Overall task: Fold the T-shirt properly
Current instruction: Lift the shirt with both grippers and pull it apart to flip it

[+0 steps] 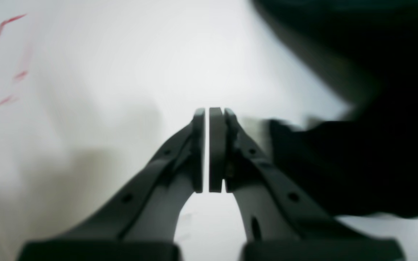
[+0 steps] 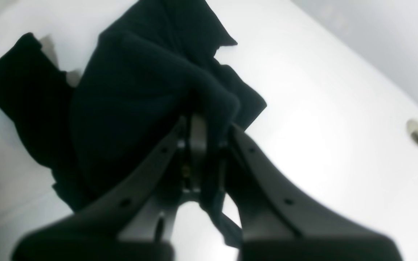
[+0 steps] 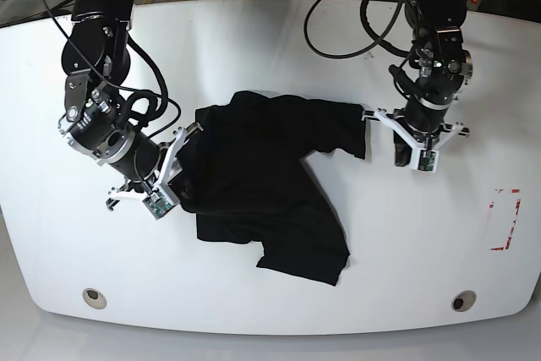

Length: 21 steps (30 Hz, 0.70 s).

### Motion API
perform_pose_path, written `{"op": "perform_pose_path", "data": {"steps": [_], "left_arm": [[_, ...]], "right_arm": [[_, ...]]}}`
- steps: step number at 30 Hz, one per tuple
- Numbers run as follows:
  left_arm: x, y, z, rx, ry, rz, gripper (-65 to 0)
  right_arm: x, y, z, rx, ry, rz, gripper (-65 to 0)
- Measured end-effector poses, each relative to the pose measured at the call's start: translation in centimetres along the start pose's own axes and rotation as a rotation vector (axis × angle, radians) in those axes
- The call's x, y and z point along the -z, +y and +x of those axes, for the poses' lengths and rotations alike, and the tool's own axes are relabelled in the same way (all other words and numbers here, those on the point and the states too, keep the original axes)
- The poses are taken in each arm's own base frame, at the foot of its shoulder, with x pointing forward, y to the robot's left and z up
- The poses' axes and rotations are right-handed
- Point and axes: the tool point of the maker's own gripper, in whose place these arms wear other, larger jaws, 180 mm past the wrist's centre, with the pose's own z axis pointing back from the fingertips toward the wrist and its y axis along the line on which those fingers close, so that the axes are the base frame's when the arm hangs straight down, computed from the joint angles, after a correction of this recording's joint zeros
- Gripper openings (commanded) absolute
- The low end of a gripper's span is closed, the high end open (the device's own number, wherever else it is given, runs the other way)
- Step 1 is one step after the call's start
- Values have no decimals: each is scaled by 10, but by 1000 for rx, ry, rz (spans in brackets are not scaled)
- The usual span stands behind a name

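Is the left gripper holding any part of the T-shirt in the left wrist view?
No, the left gripper has its jaws nearly shut on nothing, and the T-shirt lies beside it.

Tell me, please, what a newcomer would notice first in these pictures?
A crumpled black T-shirt sprawls across the middle of the white table. The right gripper is clamped on a fold of its cloth, while the left gripper is shut on nothing, just beside the shirt's edge. Red marks sit near one table edge.

Left tool [image 1: 209,150] closed, right tool [image 2: 209,145] clamped.
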Motion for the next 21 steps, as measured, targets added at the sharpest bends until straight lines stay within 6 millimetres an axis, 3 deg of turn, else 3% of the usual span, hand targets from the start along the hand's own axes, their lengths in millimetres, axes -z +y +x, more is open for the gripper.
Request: {"op": "perform_pose_path", "data": {"steps": [2,5,9,21], "left_arm": [[4,-15,-2,-7,2,-43,-592],[13,-35,-21,-8,59,-95,-425],[18,-43,-40,-15,113,-115,-268],[47,-43,-68,-50,209,-129,-246]], "right_arm": [[1,5,-1,10,0,12,-650],[2,7,-3,15,1,18,-650],[2,7,-4,14,4,17,-650],[2,12,-5,-16,7,38,-650]]}}
